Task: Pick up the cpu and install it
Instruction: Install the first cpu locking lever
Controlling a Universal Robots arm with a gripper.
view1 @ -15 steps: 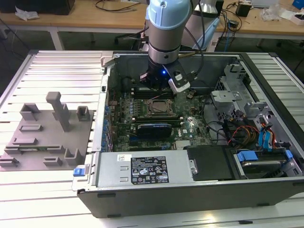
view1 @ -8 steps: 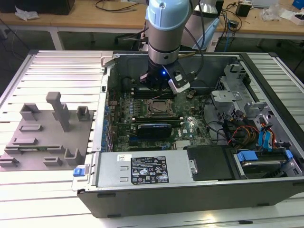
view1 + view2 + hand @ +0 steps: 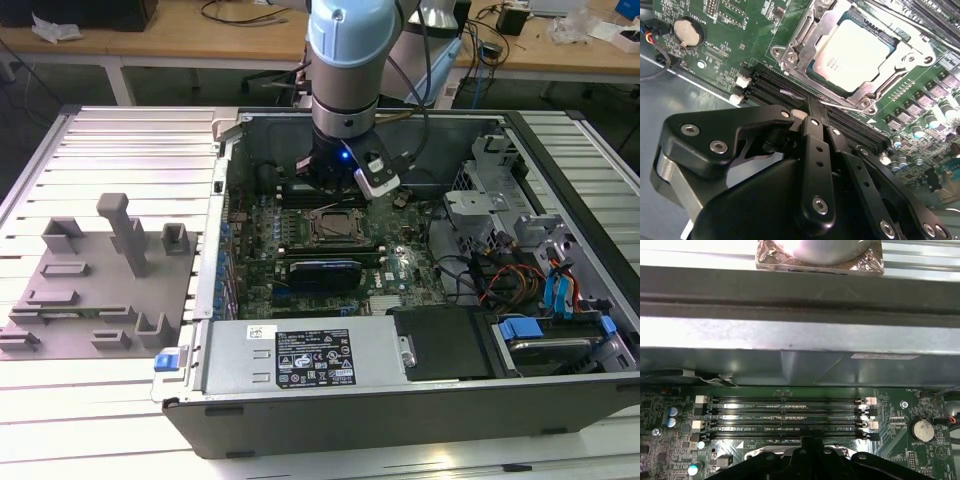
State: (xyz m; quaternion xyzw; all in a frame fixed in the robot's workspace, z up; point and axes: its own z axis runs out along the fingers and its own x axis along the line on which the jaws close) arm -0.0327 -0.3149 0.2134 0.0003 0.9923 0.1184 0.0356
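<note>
**Q:** What does the exterior view show?

**A:** An open computer case (image 3: 400, 400) lies on a ribbed metal counter (image 3: 130, 150). The arm (image 3: 345, 60) comes straight down into the case with its wrist vertical. Its gripper (image 3: 328, 195) hangs low over the green motherboard (image 3: 390, 265), just beyond the socket frame (image 3: 330, 226) on the side away from the camera. A grey fixture (image 3: 100, 285) of blocks and posts sits on the counter, well apart from the socket frame, toward the exterior view's left.

**Q:** And the second wrist view?

**A:** It shows the gripper's black linkage up close. The two fingers are drawn together with nothing between them. Their tips hover over the black memory slots (image 3: 770, 85) that run just beside the socket frame. The cpu (image 3: 852, 50), a silver-white square, lies flat inside the socket frame, with the frame's metal plate bordering its edges. It is apart from the gripper. A round coin battery (image 3: 687, 31) sits on the board, well apart from the frame.

**Q:** And the first wrist view?

**A:** The gripper's tips meet above four parallel memory slots. A sliver of the socket frame's metal shows beside the tips. Beyond the slots, on the side away from the frame, the grey case wall (image 3: 790, 365) rises.
</note>
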